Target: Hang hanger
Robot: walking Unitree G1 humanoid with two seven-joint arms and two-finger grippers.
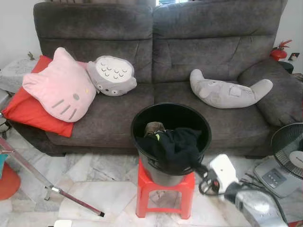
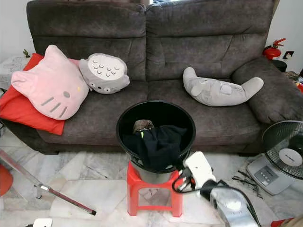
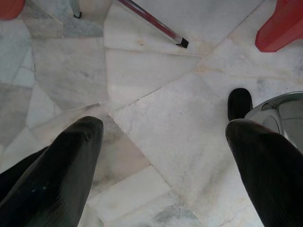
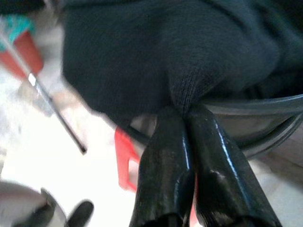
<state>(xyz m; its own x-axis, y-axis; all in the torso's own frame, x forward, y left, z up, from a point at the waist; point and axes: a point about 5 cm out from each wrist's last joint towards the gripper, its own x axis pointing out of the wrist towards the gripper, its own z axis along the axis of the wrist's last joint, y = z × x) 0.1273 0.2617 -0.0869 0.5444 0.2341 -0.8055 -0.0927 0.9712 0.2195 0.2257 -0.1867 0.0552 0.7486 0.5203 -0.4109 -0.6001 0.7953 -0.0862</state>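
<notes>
right gripper [image 4: 185, 111]: jaws closed, pinching a fold of the black garment [image 1: 173, 144] at the bucket [image 1: 142, 120] rim.
left gripper [image 3: 163, 137]: jaws wide apart, empty, above the marble floor [image 3: 156, 85].
bucket: on the red stool [image 1: 163, 196].

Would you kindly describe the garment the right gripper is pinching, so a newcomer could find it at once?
In front of the grey sofa stands a small red stool carrying a round black bucket. Draped over the bucket's near rim is a black garment, its edge pinched by the right gripper. A small yellow-green mark shows on it, unlike the brownish item lying deeper inside.
</notes>
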